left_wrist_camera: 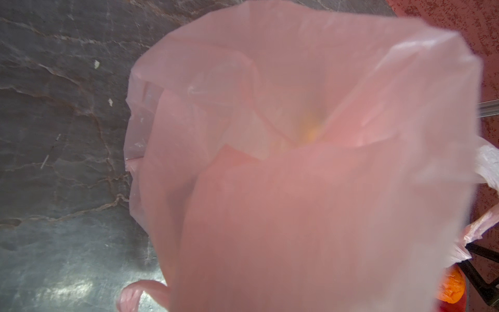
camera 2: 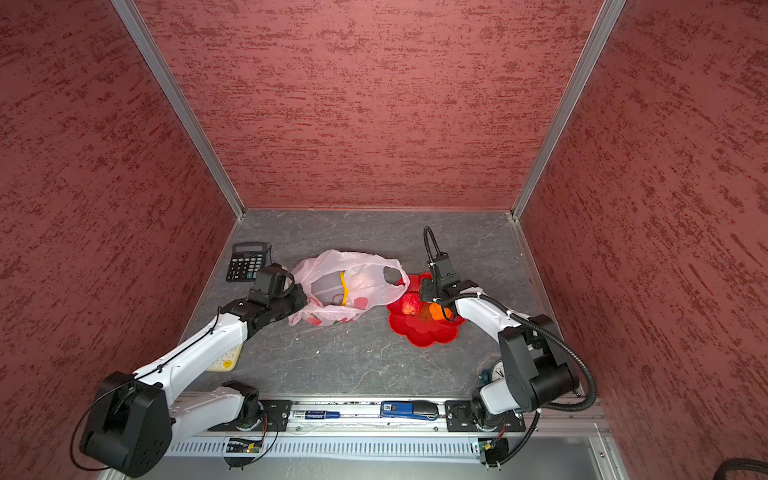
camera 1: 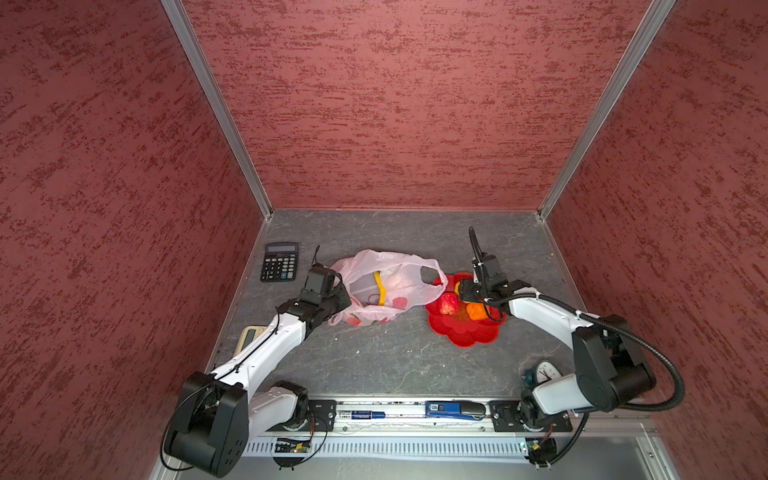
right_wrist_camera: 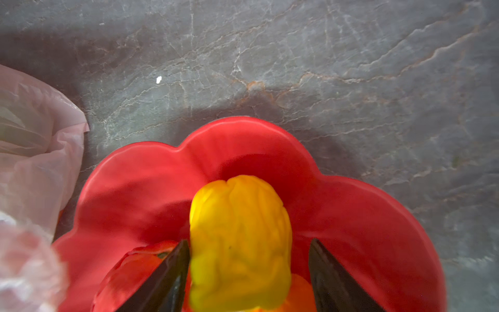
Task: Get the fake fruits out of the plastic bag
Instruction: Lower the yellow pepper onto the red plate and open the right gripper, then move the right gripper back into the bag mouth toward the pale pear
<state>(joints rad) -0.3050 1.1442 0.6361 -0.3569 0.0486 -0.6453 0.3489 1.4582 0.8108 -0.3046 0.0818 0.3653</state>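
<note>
- Right wrist view: the right gripper hangs low over the red flower-shaped plastic dish. Its black jaws are spread wider than the wrinkled glossy yellow toy fruit between them. One finger touches the fruit's side and the other stands clear of it.
- This fruit looks light, hollow and slick-skinned. A grip across its broad middle would likely hold better than one near the tapered end.
- The dish also holds a bumpy red toy fruit and a round orange toy fruit, and the yellow one sits close against them.
- The left gripper is pressed together on the edge of the thin translucent pale-pink plastic bag. The bag lies on the grey stone-patterned tabletop, its far handle overlapping the dish.
- In the left wrist view the film fills most of the picture.
- The bag is limp and crinkly, with no stiffness of its own. It would probably sag shut if let go, so the rim or a loop handle is the place to hold it.
- A slender curved yellow toy banana shows through the film inside the bag. I cannot tell whether other fruits lie there, since the red patches may be print.
- The banana is best pinched across its middle, taking care not to catch film with it.
</note>
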